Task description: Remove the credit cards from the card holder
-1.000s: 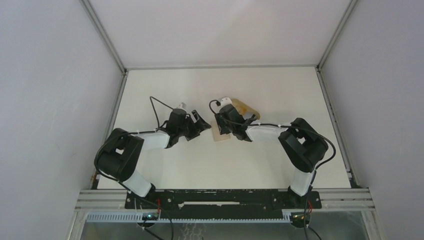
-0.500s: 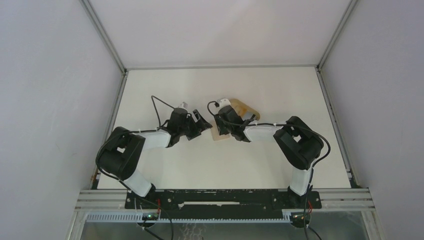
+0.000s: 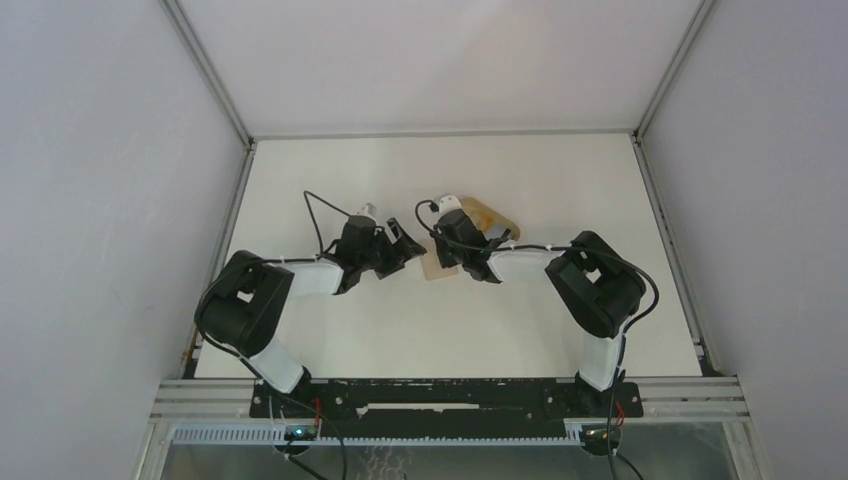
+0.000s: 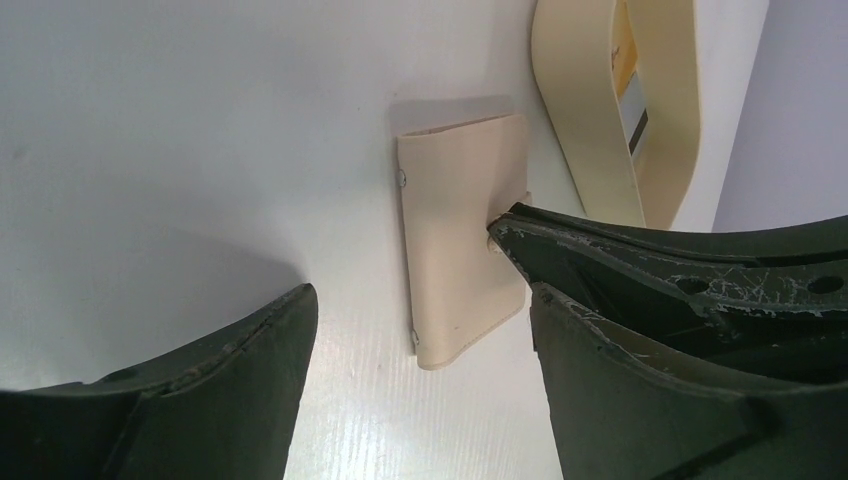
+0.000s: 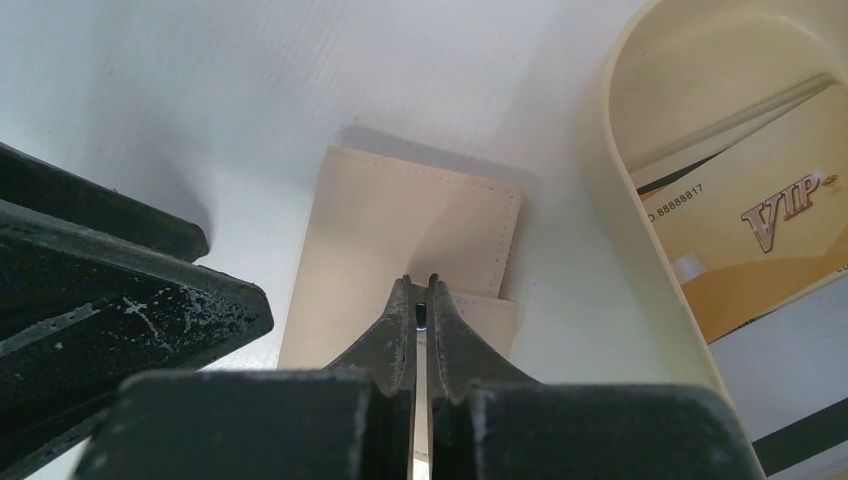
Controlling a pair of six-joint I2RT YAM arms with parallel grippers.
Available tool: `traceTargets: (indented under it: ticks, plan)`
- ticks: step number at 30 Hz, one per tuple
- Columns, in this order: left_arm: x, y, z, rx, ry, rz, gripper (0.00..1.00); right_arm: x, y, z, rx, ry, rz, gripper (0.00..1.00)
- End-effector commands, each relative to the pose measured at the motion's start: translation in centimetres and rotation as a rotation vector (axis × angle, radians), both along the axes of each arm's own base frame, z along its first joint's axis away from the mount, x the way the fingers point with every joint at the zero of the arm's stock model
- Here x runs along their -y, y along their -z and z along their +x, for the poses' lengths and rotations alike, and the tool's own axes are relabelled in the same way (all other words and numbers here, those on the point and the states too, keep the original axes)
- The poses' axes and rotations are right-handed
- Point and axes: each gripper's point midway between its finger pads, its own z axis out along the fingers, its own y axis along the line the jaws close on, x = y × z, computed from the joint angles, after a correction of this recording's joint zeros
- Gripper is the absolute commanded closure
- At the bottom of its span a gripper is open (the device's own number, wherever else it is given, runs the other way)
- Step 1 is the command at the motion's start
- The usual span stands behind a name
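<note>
Since a second ago my right arm (image 3: 595,285) tucked its elbow in toward the middle, and the left gripper (image 3: 405,243) crept a bit closer to the wallet (image 4: 460,240), jaws spread wide with the wallet just ahead. The right gripper (image 5: 420,300) is pinched nearly shut, tips at the wallet's tab edge, and the wallet lies folded on the table (image 3: 400,330). Behind it, the tray (image 5: 600,200) holds a card (image 5: 770,240) reading "VIP" and "88888817".

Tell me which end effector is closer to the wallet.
Right. The right end effector is pinched shut on the tab edge of the wallet, touching it. The left end effector hovers open beside it, not touching.
</note>
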Motion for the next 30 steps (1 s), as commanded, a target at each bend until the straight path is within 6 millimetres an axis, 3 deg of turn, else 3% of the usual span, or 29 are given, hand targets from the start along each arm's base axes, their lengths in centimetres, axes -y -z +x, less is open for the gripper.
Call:
traceTargets:
  ticks: [1, 10, 16, 21, 26, 30]
  plan:
    - [0.6, 0.1, 0.4, -0.01, 0.009, -0.005, 0.17, 0.2, 1.5, -1.5, -0.105, -0.025, 0.034, 1.0]
    - [1.2, 0.6, 0.3, -0.016, 0.021, 0.0, 0.17, -0.6, -4.8, -2.3, -0.125, -0.116, 0.378, 1.0]
    - [2.2, 0.5, 0.2, -0.013, 0.036, -0.017, 0.17, 0.2, -8.9, -2.6, -0.114, -0.138, 0.557, 1.0]
    - [3.8, -0.1, -0.3, -0.012, 0.075, -0.081, 0.17, 0.3, -10.6, -3.2, -0.104, -0.149, 0.609, 1.0]
    - [5.6, -2.6, -0.5, 0.04, 0.078, -0.278, 0.18, 0.2, -11.0, -3.3, -0.11, -0.149, 0.628, 1.0]
    - [6.7, -5.7, -0.5, 0.118, 0.089, -0.475, 0.21, 0.2, -11.0, -3.4, -0.113, -0.152, 0.629, 1.0]
